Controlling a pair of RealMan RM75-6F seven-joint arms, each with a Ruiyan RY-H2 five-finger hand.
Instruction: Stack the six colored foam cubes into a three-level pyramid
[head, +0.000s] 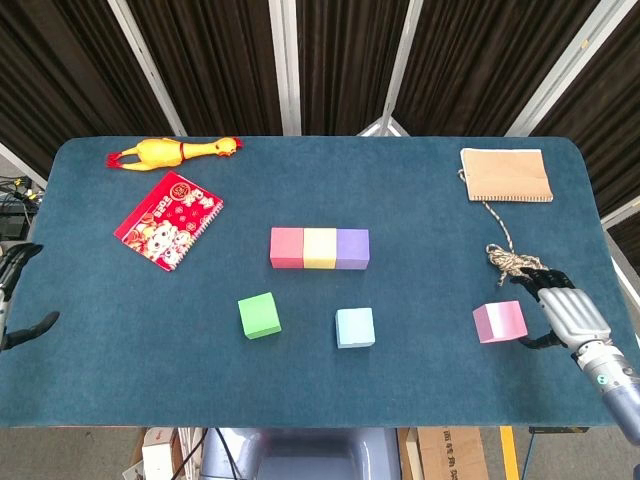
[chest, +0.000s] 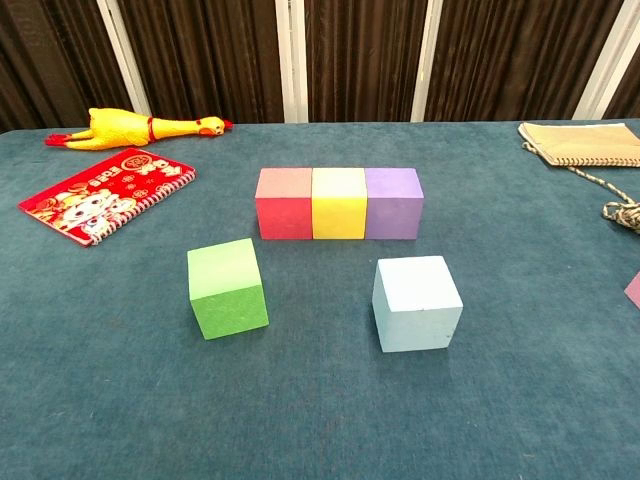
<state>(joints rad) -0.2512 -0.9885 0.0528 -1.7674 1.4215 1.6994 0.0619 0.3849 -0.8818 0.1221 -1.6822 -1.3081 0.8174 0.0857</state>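
Now pink cube (head: 499, 321) sits just left of right robot hand (head: 566, 312), fingers spread, holding nothing.

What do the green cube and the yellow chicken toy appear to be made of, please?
Green cube: probably foam, with matte, slightly grainy faces, soft edges and no glare. Yellow chicken toy: likely rubber or soft vinyl, with a smooth moulded body showing a faint sheen; the look alone cannot settle which.
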